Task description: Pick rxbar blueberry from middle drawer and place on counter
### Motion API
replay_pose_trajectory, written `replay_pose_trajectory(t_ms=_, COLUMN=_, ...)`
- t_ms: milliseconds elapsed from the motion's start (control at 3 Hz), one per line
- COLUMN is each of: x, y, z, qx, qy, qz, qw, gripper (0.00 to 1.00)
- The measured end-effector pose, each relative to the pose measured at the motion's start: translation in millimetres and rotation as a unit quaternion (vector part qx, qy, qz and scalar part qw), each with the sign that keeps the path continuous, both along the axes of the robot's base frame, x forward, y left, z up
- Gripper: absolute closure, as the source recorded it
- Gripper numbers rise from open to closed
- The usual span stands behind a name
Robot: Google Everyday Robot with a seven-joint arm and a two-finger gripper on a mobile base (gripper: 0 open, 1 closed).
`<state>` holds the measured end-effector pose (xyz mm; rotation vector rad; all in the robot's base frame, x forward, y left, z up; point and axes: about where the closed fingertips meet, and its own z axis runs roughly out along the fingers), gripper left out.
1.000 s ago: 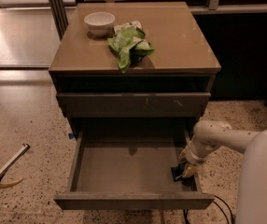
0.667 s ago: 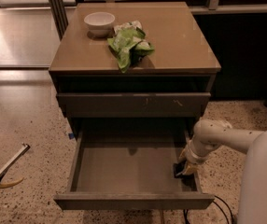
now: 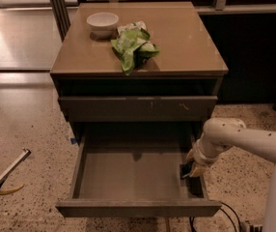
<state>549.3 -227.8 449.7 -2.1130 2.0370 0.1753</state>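
The middle drawer (image 3: 128, 175) is pulled out wide, and its grey-brown floor is bare across the left and middle. My gripper (image 3: 190, 171) reaches down from the white arm (image 3: 234, 138) into the drawer's right front corner, close to the right wall. A small dark shape (image 3: 196, 186) is held between its fingers. I cannot tell whether it is the rxbar blueberry. The tan counter (image 3: 186, 42) is the top of the cabinet above.
A white bowl (image 3: 103, 22) and a crumpled green and white bag (image 3: 133, 45) sit on the counter's back left and middle. A shut drawer front with pale scratches (image 3: 138, 108) is above the open drawer. A long tool (image 3: 5, 174) lies on the speckled floor at left.
The gripper has shifted slightly up and back in the drawer's right front corner. The drawer, bowl and bag have not moved.
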Motion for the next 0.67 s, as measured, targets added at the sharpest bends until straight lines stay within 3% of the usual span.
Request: replay_pose_trajectory(t_ms=667, x=-13.2, y=4.4, z=121.6, qx=0.029, qy=-0.055, qz=0.035, qw=0.9974, gripper=1.0)
